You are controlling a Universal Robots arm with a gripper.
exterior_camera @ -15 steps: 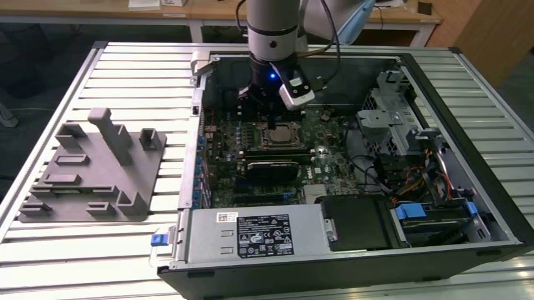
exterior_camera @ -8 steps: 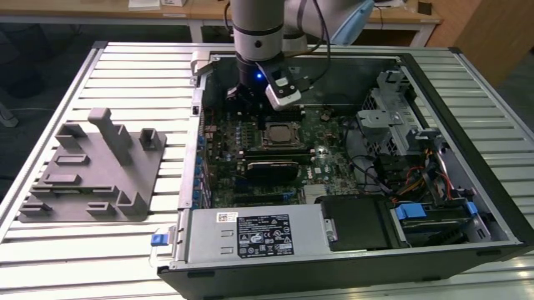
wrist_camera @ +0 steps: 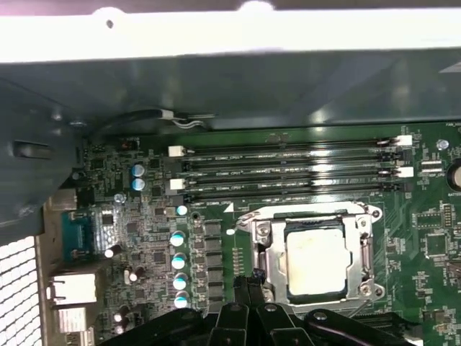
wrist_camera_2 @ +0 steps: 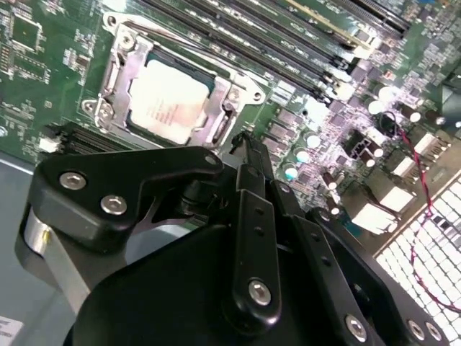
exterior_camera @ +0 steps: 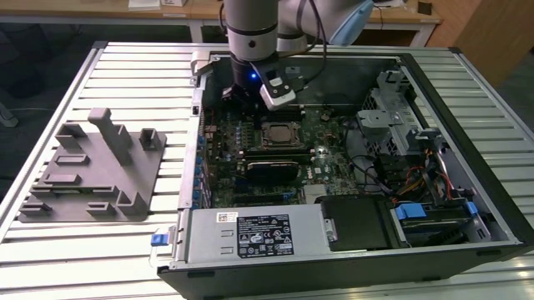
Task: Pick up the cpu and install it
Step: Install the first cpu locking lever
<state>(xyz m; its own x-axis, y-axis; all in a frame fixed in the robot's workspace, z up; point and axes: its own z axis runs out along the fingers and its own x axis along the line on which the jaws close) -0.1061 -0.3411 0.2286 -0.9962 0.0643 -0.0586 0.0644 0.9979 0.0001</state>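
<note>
Black end effector links loom closest, tips seemingly pinched narrow and empty. Just beyond them the cpu lies flat in its socket frame. It is probably light, stiff and fragile underneath, best taken by opposite edges. Exterior view adds the fixture tray, well apart from the end effector, on the slatted surface.

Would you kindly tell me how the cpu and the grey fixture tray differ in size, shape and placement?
The cpu is small, the fixture tray much larger. The cpu is a flat square; the fixture tray carries upright posts. The cpu sits in the motherboard socket inside the case; the fixture tray lies outside on the slatted table. Both lie level.
</note>
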